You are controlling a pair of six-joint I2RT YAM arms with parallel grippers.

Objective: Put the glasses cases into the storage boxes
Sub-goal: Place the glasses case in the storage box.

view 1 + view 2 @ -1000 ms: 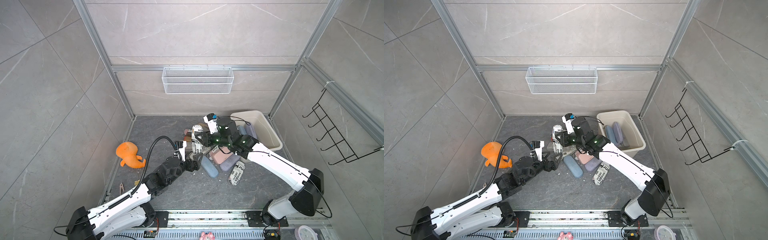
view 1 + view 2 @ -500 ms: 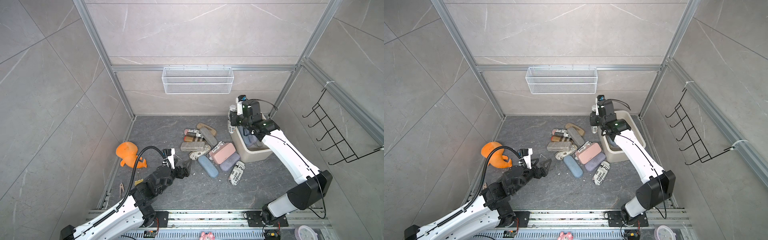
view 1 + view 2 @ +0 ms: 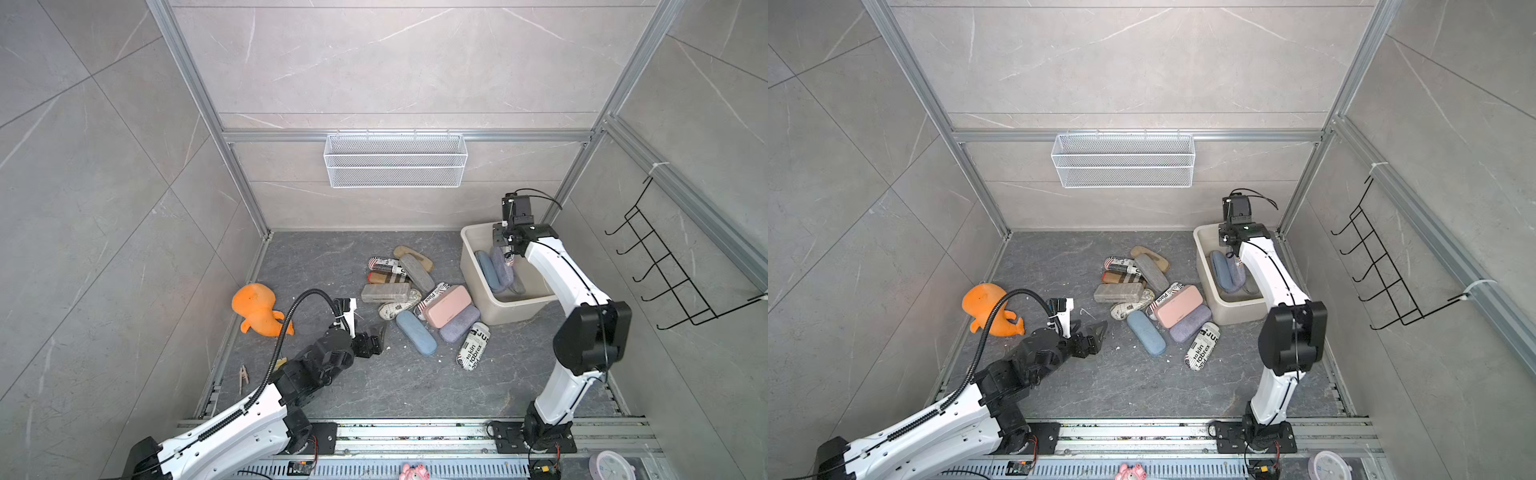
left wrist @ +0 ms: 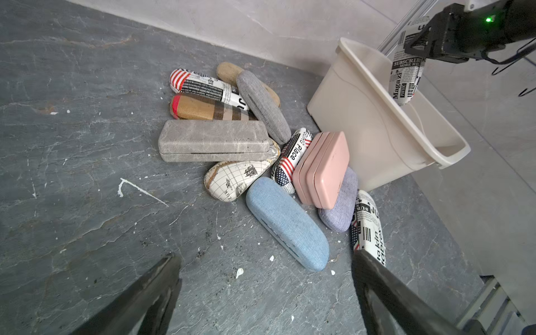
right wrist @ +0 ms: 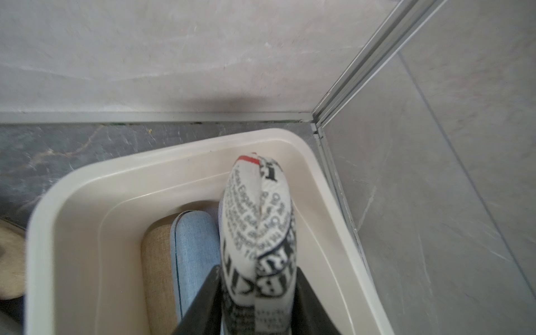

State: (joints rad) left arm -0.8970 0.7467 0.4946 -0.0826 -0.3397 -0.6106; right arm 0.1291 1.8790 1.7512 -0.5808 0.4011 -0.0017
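We count eleven cases (image 4: 322,168) heaped on the floor at the centre. One tub (image 3: 471,274) stands at 2 o'clock, with at least three cases lying in it and one newspaper-print case (image 5: 258,232) upright above them. We also count one plush toy (image 3: 257,309) at 9 o'clock, one wire basket (image 3: 395,160) at 12 o'clock and one hook rack (image 3: 676,270) at 3 o'clock.

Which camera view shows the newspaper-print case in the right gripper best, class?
The right wrist view: the newspaper-print case stands large in it, clamped between the jaws over the tub. The left wrist view shows it smaller; in both top views the arm mostly hides it.
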